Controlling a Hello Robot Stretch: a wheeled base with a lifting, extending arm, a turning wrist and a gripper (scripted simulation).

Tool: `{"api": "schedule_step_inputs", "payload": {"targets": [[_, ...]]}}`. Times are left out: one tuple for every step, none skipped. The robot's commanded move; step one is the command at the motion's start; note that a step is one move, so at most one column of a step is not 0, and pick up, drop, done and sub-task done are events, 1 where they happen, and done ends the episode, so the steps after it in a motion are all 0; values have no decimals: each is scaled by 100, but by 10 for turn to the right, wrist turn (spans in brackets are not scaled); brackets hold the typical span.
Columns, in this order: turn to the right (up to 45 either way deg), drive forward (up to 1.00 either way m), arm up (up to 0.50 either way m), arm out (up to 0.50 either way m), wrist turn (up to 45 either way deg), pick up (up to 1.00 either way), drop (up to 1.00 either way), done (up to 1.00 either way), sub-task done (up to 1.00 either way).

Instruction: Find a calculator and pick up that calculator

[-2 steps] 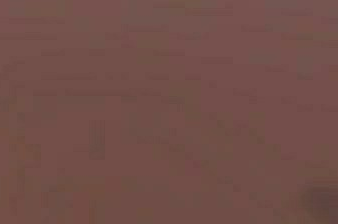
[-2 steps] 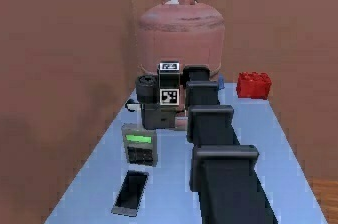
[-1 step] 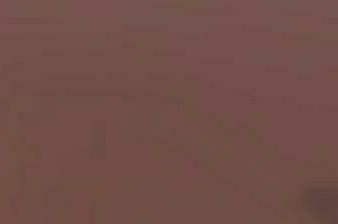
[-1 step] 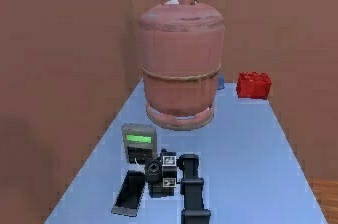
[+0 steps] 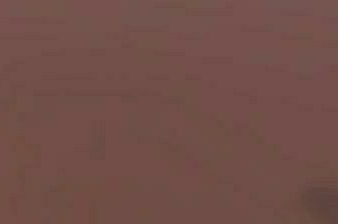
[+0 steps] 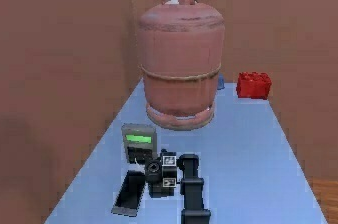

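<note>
The forward view looks straight at a plain brown wall [image 5: 167,110], so I judge the base is parked close in and the work lies out to the arm's side.

In the arm side view, a pale blue worktop [image 6: 247,150] runs away from the robot. Toward its near left lies a dark flat slab [image 6: 129,194], perhaps a phone, though it is too small to be sure. Just beyond the slab is the calculator [image 6: 138,142], a grey box with a green display. Just right of these two sits the claw [image 6: 151,172], at the far end of the arm [image 6: 191,195]. Things lie on the worktop right at the claw, so I cannot tell whether it grasps anything or even touches the calculator. Farther out stands a big pink gas cylinder [image 6: 181,65], and well to the right, near the back, a small red box [image 6: 253,85].

The step in hand looks like the last of the reach. To do it well:
- Line the claw up on the calculator rather than the slab, since the two lie near each other.
- Use small moves of the arm rather than of the base.
- Keep short of the cylinder.
- Once the calculator is gripped, lift straight up and check that it hangs clear of the worktop.
</note>
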Motion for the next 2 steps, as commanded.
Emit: {"api": "schedule_step_inputs", "payload": {"targets": [[0,0,10,0,0,0,0,0,0],[0,0,0,0,0,0,0,100,0]]}}
